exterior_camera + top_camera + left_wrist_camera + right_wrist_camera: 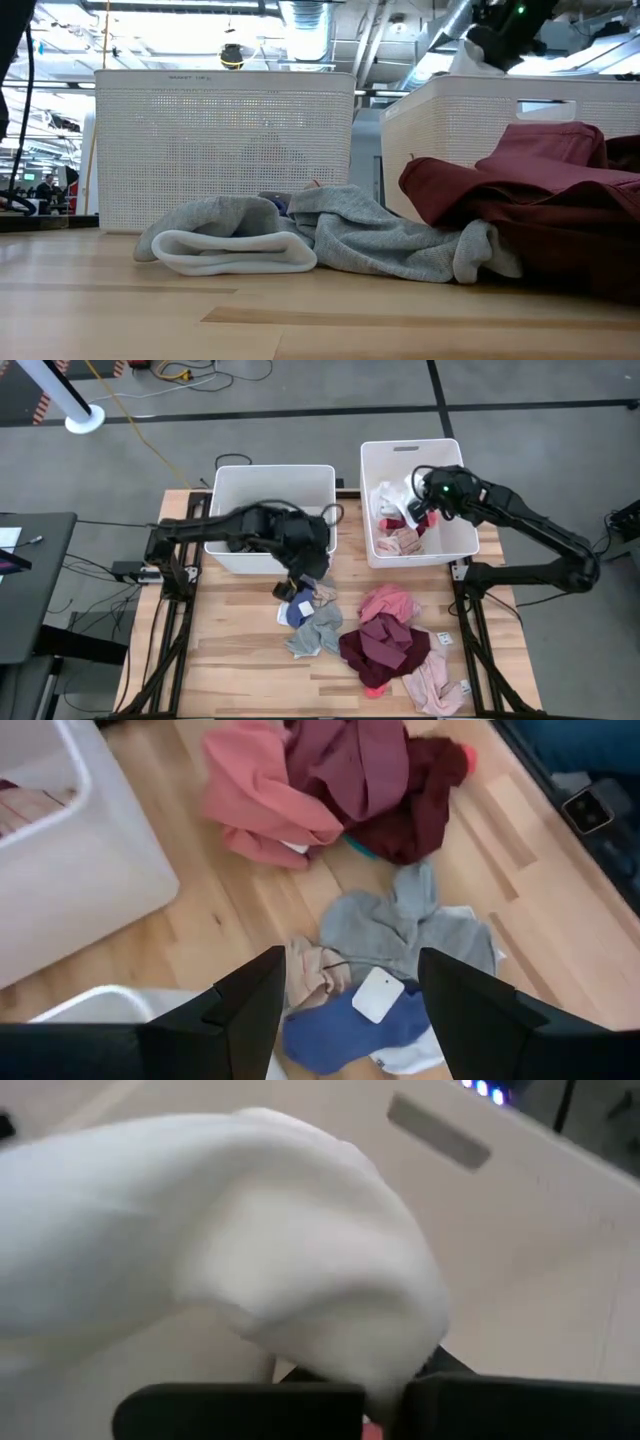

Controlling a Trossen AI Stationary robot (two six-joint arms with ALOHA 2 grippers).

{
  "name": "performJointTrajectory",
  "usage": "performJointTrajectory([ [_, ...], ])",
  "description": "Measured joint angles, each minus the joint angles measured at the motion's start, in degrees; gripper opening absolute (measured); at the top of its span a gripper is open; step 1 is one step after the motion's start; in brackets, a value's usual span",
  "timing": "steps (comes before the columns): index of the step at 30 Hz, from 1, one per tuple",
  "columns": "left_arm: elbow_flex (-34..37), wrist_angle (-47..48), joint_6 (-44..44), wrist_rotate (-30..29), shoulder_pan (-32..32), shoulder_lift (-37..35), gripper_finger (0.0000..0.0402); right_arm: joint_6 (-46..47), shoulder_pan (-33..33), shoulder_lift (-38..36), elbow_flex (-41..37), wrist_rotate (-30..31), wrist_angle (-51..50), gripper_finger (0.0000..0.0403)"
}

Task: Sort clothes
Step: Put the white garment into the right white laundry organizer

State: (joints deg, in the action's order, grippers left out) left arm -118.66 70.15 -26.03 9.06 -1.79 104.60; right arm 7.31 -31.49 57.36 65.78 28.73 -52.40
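The right gripper [412,500] is hanging over the right bin [455,545], its fingers pressed together on a white garment [250,1250] that is draping from them and filling most of the right wrist view. Under it, pink and pale pieces [398,538] are already lying inside that bin, so part of the sorting is looking done there.

The left gripper [300,582] is hovering with its fingers [240,1010] spread wide and holding nothing, just in front of the left bin [270,555], right above a blue garment [340,1035] with a white tag [377,995], a small tan piece [312,975] and a grey garment [405,925]. My guess is that one of these is its next pick. The left bin is mostly hidden by the left arm in the high view.

Much is remaining on the table [230,660]: the grey and blue cluster near the left bin, a salmon-pink garment [388,603] and a maroon garment [385,650] piled together toward the right, and a pale pink piece [435,685] near the front edge. In the low view the grey garment [370,235] is lying beside a white rolled piece [230,252], touching the maroon heap [540,220]. I am judging the job as less than half finished, with the white garment about to be dropped
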Motion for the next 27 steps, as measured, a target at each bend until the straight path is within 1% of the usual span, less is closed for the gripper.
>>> performJointTrajectory([
  [8, 12.21, -8.75, 0.6, -0.1, -3.75, -0.03, 0.0224, 2.87, -2.16, 3.69, 0.0, -0.68, -6.21, 0.0034],
  [13, 18.44, -13.34, 1.58, -0.07, -5.45, -0.43, 0.0224, 3.28, -2.42, 5.19, 0.0, -3.59, -7.16, 0.0039],
  [16, 24.63, -20.92, 3.13, 0.55, -6.34, -2.0, 0.0224, 3.28, -2.42, 5.67, 0.0, -3.65, -7.31, 0.004],
  [18, 30.09, -26.98, 4.59, 1.85, -6.87, -3.5, 0.0224, 3.23, -2.42, 5.75, 0.0, -3.67, -7.31, 0.004],
  [21, 37.87, -35.97, 7.2, 2.28, -7.72, -5.51, 0.0224, 2.94, -2.42, 5.78, -0.02, -3.78, -7.07, 0.0048],
  [25, 46.51, -43.71, 10.95, 2.22, -8.93, -8.69, 0.0224, 2.93, -2.42, 5.78, -0.04, -3.82, -7.41, 0.0075],
  [27, 50.39, -46.48, 12.64, 1.02, -9.86, -10.27, 0.0224, 2.93, -2.42, 5.78, -0.04, -3.82, -7.73, 0.0095],
])
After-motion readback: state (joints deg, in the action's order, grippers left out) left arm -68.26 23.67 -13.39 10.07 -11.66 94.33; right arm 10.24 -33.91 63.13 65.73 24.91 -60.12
